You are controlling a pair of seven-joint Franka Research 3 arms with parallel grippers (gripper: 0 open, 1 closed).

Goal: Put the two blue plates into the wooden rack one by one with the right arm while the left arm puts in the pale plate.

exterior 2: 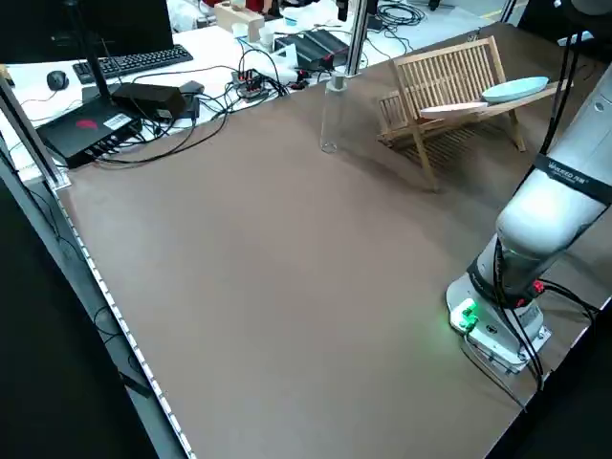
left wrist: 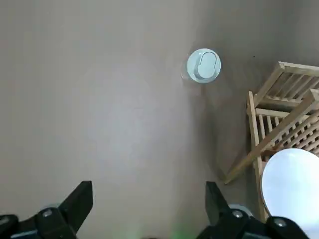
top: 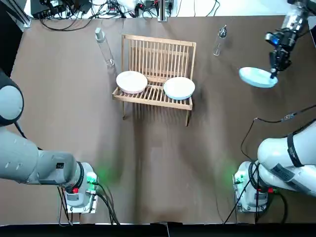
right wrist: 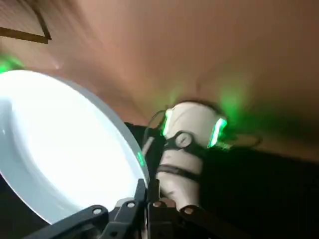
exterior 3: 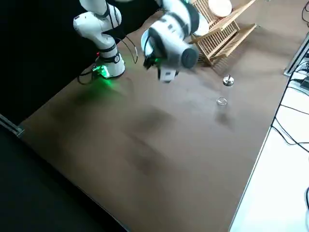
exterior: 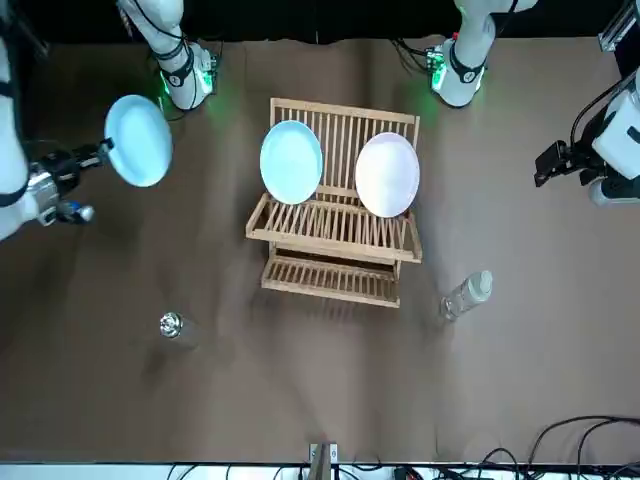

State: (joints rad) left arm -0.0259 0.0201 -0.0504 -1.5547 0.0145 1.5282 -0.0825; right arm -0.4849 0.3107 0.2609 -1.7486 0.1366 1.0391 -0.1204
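The wooden rack [top: 158, 64] stands at mid-table toward the far side. Two plates lean in it: a pale plate [top: 131, 82] on the robot's left and a blue plate [top: 178, 88] on its right. In the front view they appear as the blue plate [exterior: 291, 162] and the pale plate [exterior: 387, 175]. My right gripper [top: 273, 74] hovers far right of the rack, shut on the rim of a second blue plate [top: 257, 77], also seen as the tilted blue plate [exterior: 138, 140]. My left gripper [left wrist: 148, 199] hangs open and empty to the left of the rack.
A clear plastic bottle [top: 104, 47] stands just left of the rack. A small glass bottle with a metal cap [top: 220, 39] stands to the rack's right. Cables run along the table's far edge. Both arm bases [top: 81, 190] sit at the near edge.
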